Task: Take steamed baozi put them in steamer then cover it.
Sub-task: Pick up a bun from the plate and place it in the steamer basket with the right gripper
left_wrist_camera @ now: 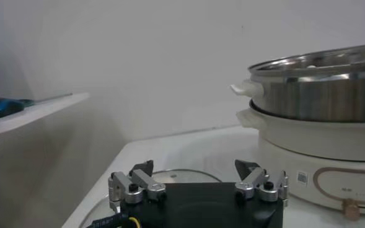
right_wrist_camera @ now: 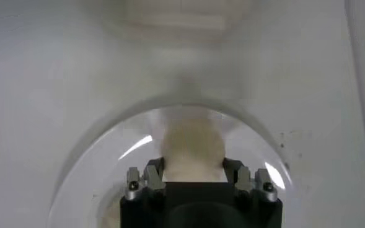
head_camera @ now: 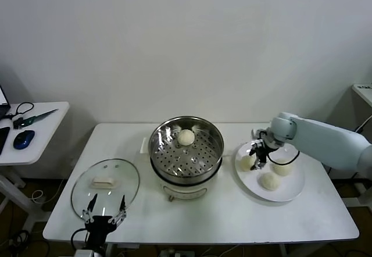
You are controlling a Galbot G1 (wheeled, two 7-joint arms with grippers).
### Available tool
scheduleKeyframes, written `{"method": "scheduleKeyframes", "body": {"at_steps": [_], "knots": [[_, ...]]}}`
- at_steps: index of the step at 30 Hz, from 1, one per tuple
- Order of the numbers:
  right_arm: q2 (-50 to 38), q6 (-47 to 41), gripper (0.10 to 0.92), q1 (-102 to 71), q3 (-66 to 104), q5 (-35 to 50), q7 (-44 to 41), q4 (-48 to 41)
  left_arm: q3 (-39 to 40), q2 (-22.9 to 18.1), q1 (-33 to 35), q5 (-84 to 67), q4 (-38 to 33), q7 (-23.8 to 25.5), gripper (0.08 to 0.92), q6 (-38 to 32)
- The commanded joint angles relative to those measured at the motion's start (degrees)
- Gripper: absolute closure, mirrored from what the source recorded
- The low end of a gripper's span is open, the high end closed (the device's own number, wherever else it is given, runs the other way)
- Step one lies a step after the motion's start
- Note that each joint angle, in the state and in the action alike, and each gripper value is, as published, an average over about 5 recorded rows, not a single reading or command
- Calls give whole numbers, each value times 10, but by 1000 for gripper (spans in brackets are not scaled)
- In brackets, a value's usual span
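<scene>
The right arm reaches in over the white plate (head_camera: 290, 192) beside the steamer (head_camera: 186, 149), wrist bent down, right gripper (head_camera: 256, 161) clamped on a baozi (head_camera: 248, 162). One bun (head_camera: 186, 137) lies inside the steamer. The left gripper (head_camera: 104, 211) hangs spread wide, empty, by the glass lid (head_camera: 105, 185).

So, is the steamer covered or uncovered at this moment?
Uncovered. The steamer stands open with one baozi on its perforated tray, and the glass lid lies flat on the table beside it.
</scene>
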Motion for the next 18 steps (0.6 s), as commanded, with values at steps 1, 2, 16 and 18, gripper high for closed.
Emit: {"method": "scheduleKeyframes", "body": {"at_steps": [1,2,16,18], "knots": [[-24,19,383,185,-69,73,-41,45,1,0,1,1,-2,0,177,-1],[-24,21,383,215,-82,90,-49,53,1,0,1,1,-2,-1,177,-1],[124,-79,380,363,-104,321,47,257,9,3,-3,1,-9,-6,177,3],[164,-102,380,345,-103,336,69,263,8,4,-3,0,-12,-5,177,5]]}}
